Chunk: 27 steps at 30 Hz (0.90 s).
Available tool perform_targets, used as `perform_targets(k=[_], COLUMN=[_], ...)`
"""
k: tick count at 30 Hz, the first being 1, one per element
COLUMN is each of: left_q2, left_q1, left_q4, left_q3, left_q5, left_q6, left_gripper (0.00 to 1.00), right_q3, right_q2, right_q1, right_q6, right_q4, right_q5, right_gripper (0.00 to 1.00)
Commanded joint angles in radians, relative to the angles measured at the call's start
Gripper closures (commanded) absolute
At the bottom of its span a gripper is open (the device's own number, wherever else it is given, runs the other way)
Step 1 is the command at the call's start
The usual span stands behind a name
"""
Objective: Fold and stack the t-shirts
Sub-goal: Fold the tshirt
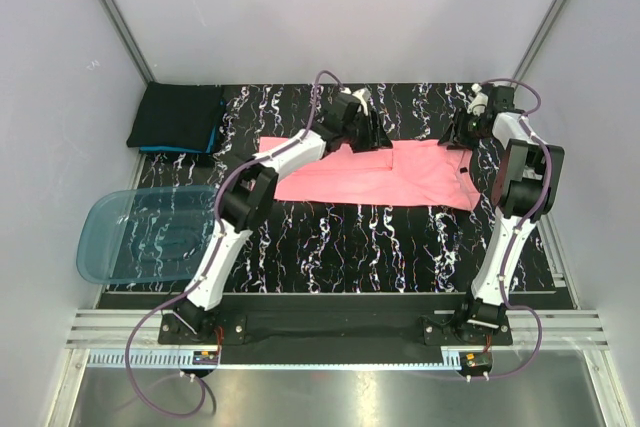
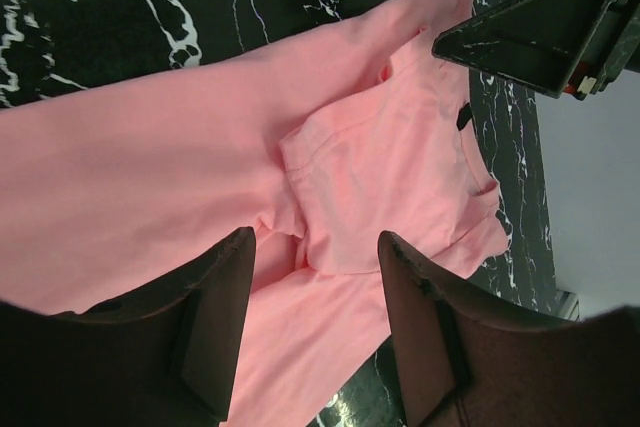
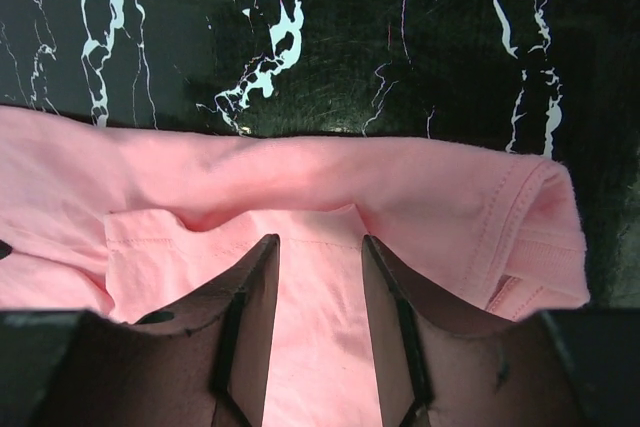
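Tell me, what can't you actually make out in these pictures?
Pink t-shirt: top view, the left arm covers part of its far edge.
Dark neck label: left wrist view, too small to read.
Folded stack, far left corner: top view shows black over a teal edge; the number of shirts is hidden.
Left pincer and right pincer: open over the pink cloth; wrist views don't show whether the fingertips touch it.

Teal t-shirt [image 1: 176, 150] mostly hidden beneath black t-shirt [image 1: 180, 114]
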Motion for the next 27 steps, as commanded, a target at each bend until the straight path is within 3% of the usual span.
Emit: perform_targets(k=[1,12,18,22,27], left_q2=[0.043,0.112,0.147,0.173,0.169], left_q1=[-0.022,-0.037,-0.042,-0.043,-0.045], left_q4=[0.054,0.041,0.091,0.091,0.119], left_q3=[0.064,0.111,0.140,0.186,0.180], left_q5=[-0.036,-0.059,-0.030,-0.002,0.015], left_q6=[-0.037,-0.069,-0.088,-0.097,-0.097], left_gripper=[0.43,0.47,0.55,0.62,0.81], right_q3=[0.047,0.052,0.039,0.039,0.042], right_q2=[0.015,0.038,0.015,0.015,0.001], right_q1=[-0.004,-0.004,-0.001,0.001,0.010], right_q6=[-0.047,-0.061,-0.060,-0.058,-0.058], right_q4=[-0.011,-0.002,0.033,0.049,0.059], right_q5=[-0.006,-0.057,-0.095,-0.112,-0.132], right_gripper=[0.55,0.69,0.90,0.99,1.00])
